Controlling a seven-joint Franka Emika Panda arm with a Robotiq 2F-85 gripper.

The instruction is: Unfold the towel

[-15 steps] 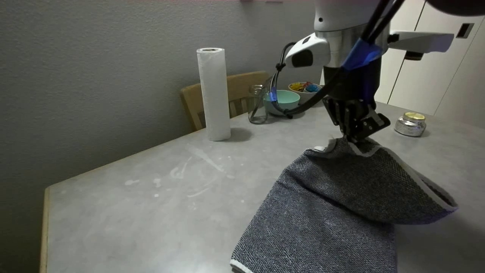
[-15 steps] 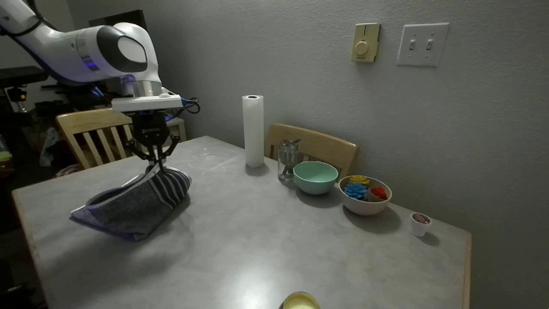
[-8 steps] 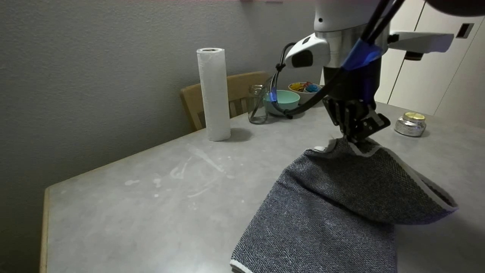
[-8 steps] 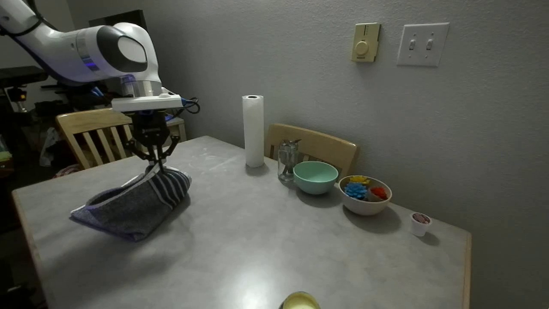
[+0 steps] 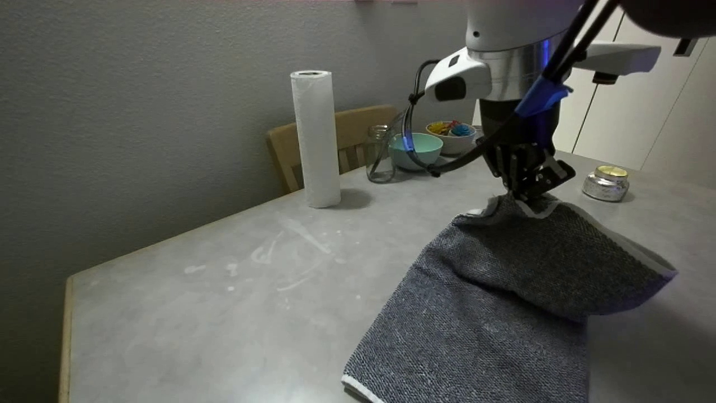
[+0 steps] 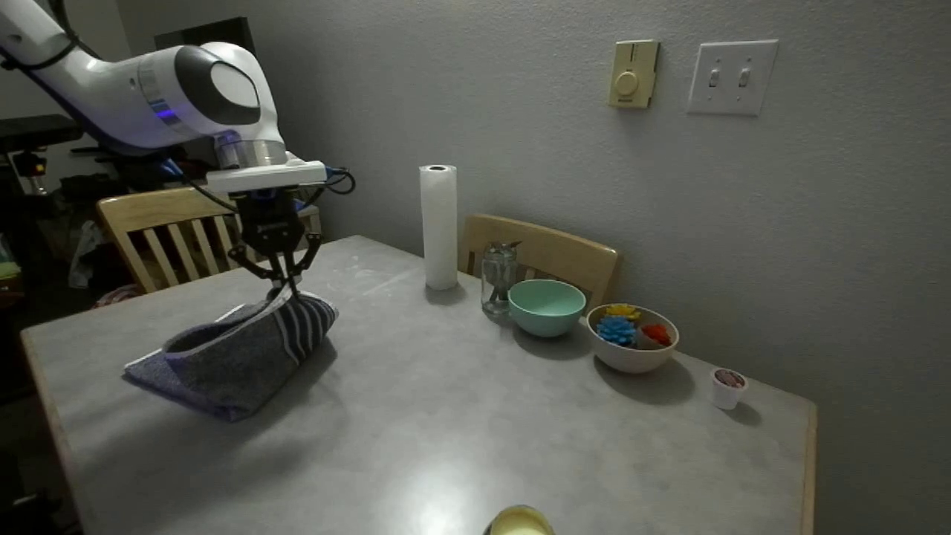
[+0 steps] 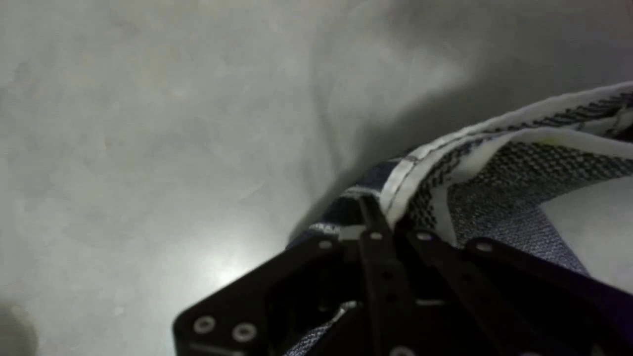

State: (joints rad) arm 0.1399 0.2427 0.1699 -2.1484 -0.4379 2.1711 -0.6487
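Right of centre in an exterior view, its lower end cut off by the bottom of the frame, the towel (image 5: 475,319) seems to rest partly on the counter (image 5: 196,324), and my tool (image 5: 520,195) pinches its raised upper edge. Low in the wrist view my jaws stand narrow, closed on the pale hem (image 7: 393,185); how many layers sit between them I cannot tell.

I judge the cloth light, limp and hard to harm, with a fuzzy weave that should grip rather than slide. The stitched hem looks the best hold, firmer than the loose middle; a single corner of it would suit me better for peeling one layer from another. Too bunched a pinch might bring both together.

In an exterior view the flat part's long axis slants from beneath my tool down and a little left, while a raised fold (image 5: 576,263) juts right, its tip aimed at the right edge. In an exterior view the striped side (image 6: 304,323) lies just under my tool, left of centre, and the cloth stretches from there toward a pale-edged corner at lower left.
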